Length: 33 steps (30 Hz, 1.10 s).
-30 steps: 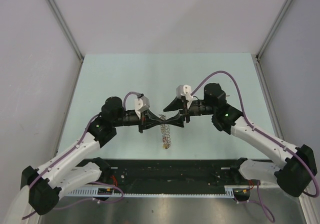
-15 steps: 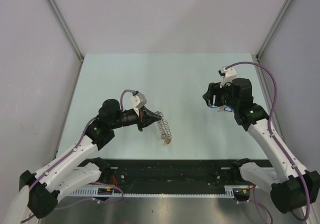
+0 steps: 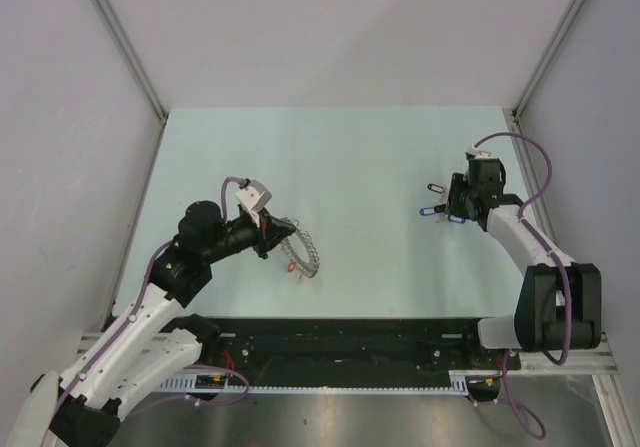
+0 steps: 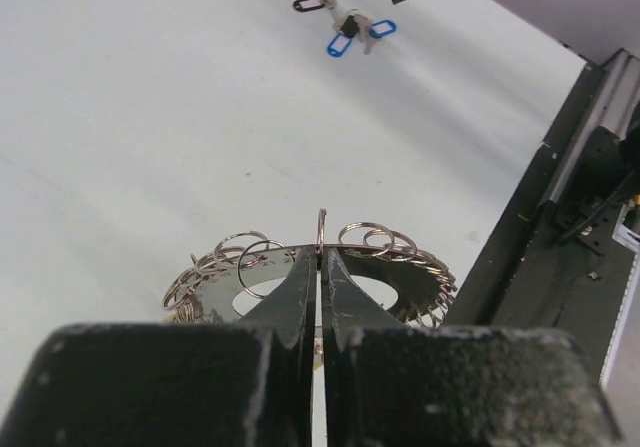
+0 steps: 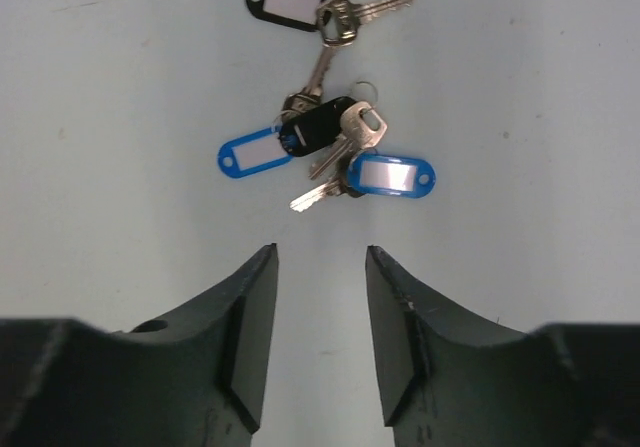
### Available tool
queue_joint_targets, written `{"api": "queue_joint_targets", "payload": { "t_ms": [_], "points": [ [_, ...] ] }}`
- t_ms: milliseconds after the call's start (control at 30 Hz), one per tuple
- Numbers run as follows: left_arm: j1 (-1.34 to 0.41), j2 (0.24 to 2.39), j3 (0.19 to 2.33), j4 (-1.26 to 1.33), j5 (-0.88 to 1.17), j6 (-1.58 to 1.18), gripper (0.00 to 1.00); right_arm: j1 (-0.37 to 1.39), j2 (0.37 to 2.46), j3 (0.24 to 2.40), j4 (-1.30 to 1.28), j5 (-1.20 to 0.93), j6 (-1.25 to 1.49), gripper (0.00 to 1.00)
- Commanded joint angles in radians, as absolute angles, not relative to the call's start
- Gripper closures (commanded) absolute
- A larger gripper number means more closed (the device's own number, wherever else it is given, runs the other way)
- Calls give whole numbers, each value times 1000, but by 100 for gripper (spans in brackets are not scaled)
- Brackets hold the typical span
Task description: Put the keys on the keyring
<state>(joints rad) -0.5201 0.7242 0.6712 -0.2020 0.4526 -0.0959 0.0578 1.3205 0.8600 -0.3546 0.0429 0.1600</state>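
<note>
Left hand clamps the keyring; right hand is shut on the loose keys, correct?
No. The right hand is open; the keys lie on the table ahead of it, as the right wrist view shows. The left hand does clamp the keyring.

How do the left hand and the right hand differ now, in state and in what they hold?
The left hand is shut; the right hand stands open. The left hand pinches the keyring; the right hand holds nothing, with the loose keys ahead of it. Both have black fingers.
</note>
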Motion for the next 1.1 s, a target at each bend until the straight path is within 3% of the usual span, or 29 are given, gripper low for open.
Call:
{"api": "queue_joint_targets", "payload": {
  "t_ms": [0,267,900,1067],
  "points": [
    [-511,680,710,-206,350,-71,99,29,1417,859,-236,75,196,58],
    [-511,661,709,-229,279,-55,100,21,1589,870,-157,135,244,65],
    [-511,661,707,-232,273,-46,100,32,1687,928,-100,196,256,82],
    [-511,663,706,-229,272,-46,100,34,1675,930,-112,195,250,97]
  ]
}}
